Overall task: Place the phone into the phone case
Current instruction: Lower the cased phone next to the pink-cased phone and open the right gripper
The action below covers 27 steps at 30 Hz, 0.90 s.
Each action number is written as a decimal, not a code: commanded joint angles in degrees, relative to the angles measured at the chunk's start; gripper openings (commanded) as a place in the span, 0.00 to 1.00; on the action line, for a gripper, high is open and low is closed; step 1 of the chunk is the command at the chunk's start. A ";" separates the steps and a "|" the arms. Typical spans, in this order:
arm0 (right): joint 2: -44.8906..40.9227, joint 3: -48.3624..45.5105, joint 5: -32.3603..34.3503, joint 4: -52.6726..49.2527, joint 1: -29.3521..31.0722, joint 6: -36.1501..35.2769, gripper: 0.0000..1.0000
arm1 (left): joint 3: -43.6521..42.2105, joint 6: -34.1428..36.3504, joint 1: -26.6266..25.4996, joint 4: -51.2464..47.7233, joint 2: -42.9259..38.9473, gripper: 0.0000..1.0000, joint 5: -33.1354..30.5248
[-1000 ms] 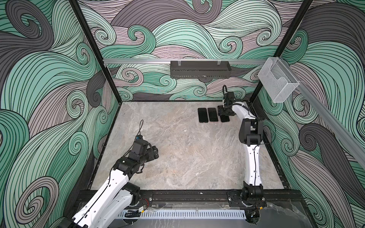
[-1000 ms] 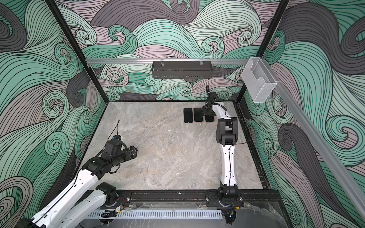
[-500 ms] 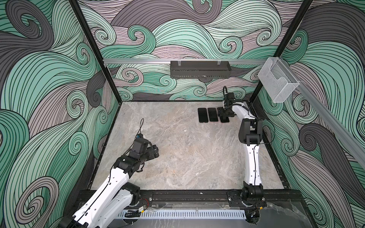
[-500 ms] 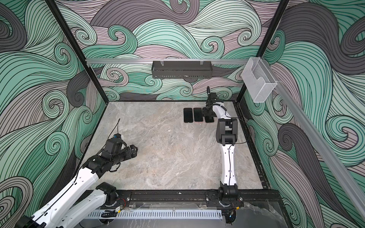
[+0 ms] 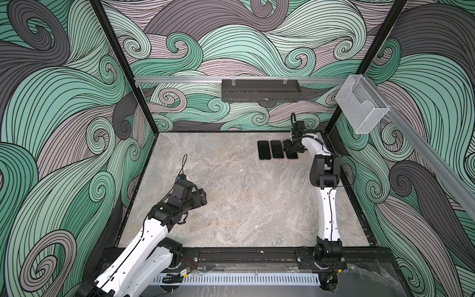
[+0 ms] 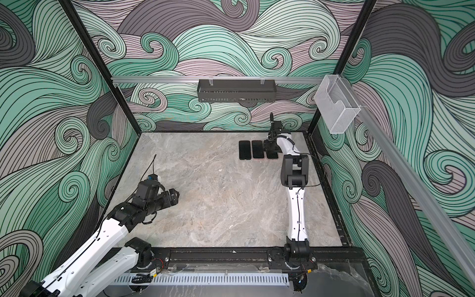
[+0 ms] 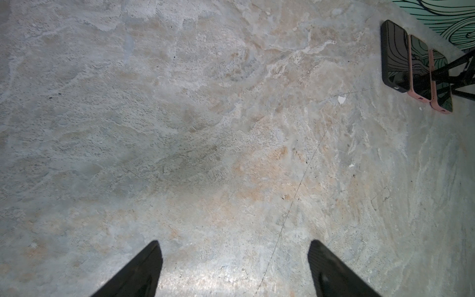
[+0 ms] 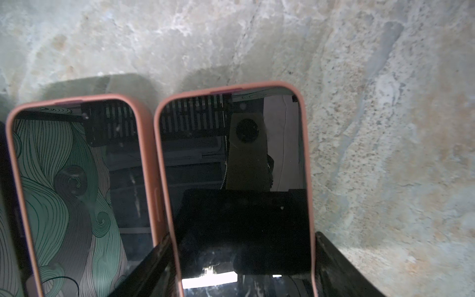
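Pink rubber all round the phone (image 8: pixel 231 159), so already inside its pink case (image 8: pixel 307 159) by the look of it. Lying flat on the bench (image 5: pixel 244 205), right between the two fingers (image 8: pixel 341 272) of the right hand (image 8: pixel 241 236). Pressed on both long sides, so held, with the hand part way open. Same hand in a top view (image 5: pixel 291 148), low over one end of a row of three.

Just outside one finger of that hand: a second pink case (image 8: pixel 147 159), with a shiny screen in it too. Tucked into the thin gap between the two pink cases, that finger. Further along past it, a black case (image 7: pixel 394 56), just beside the second pink one.

Left hand (image 7: pixel 234 243) wide open, holding nothing, hanging over bare bench. Well apart from all three cases, far off ahead of its fingertips.

Things to watch for, as guesses only:

Could drag the second pink case along when lifting or sliding, with so little room beside the finger.

Could knock the row crooked if let go with a jerk.

Could bend the soft rubber rim and pop a corner of the phone loose if squeezed too hard.

Hard to tell whether fully clicked in at the end under the hand, hidden there. Best to check that end before calling the job done.
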 commanded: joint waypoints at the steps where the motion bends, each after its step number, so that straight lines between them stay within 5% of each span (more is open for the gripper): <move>1: 0.59 1.14 -0.77 0.00 -0.60 1.27 0.56 | 0.89 0.31 0.65 -0.37 0.48 0.91 0.71; 12: -3.42 0.92 -2.60 0.03 -0.75 0.23 0.81 | 2.31 1.46 0.64 1.08 4.32 0.91 -1.07; 27: -11.25 -3.97 -5.36 0.11 -0.73 -2.16 0.92 | 7.07 6.84 0.78 3.26 9.58 0.93 -8.39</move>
